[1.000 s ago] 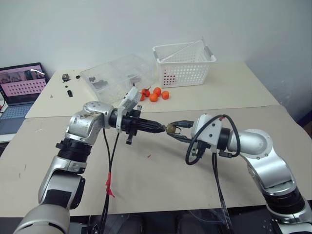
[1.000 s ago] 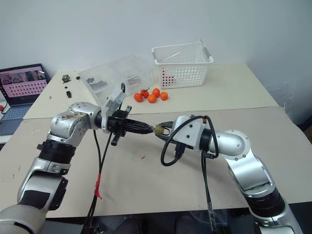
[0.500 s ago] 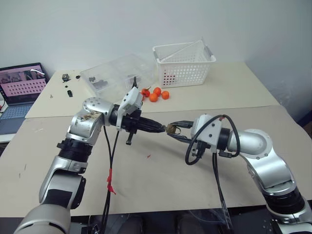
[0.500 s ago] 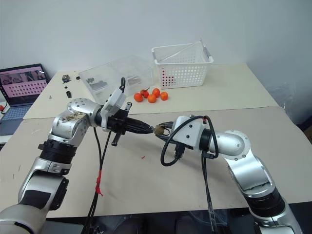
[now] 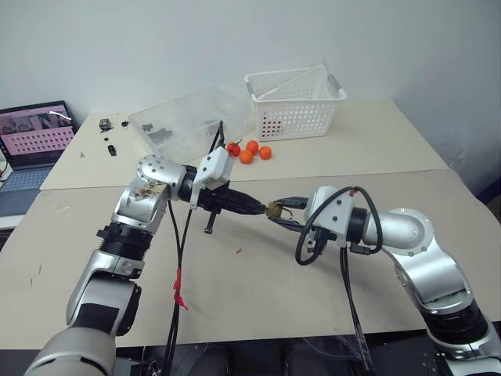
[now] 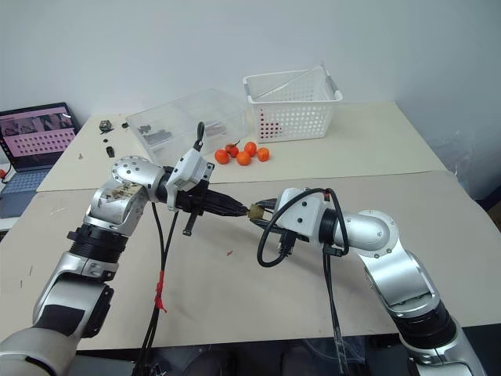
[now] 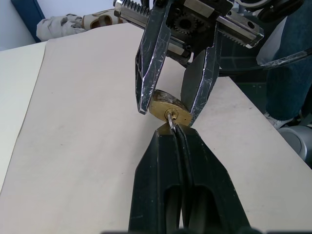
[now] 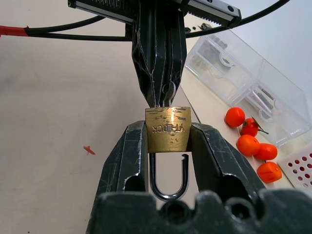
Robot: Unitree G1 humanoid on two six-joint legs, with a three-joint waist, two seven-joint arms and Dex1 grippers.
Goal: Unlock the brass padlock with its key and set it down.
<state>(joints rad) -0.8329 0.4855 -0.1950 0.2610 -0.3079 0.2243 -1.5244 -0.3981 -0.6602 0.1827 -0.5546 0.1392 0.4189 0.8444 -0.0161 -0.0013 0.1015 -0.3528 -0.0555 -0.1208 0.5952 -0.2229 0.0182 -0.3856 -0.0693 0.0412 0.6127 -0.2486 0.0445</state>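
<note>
My right fingers (image 8: 167, 146) clamp the brass padlock (image 8: 167, 129) by its sides, above the counter (image 5: 258, 290); one shackle leg stands free of the body. My left fingers (image 7: 174, 134) pinch the key (image 7: 171, 121) seated in the keyhole.

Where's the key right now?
In the left wrist view, the key sits in the brass padlock, pinched by the left gripper, with the right gripper clamping the padlock.

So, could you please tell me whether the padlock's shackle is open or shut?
Open: the brass padlock shows one shackle leg's notched tip hanging free below the body.
</note>
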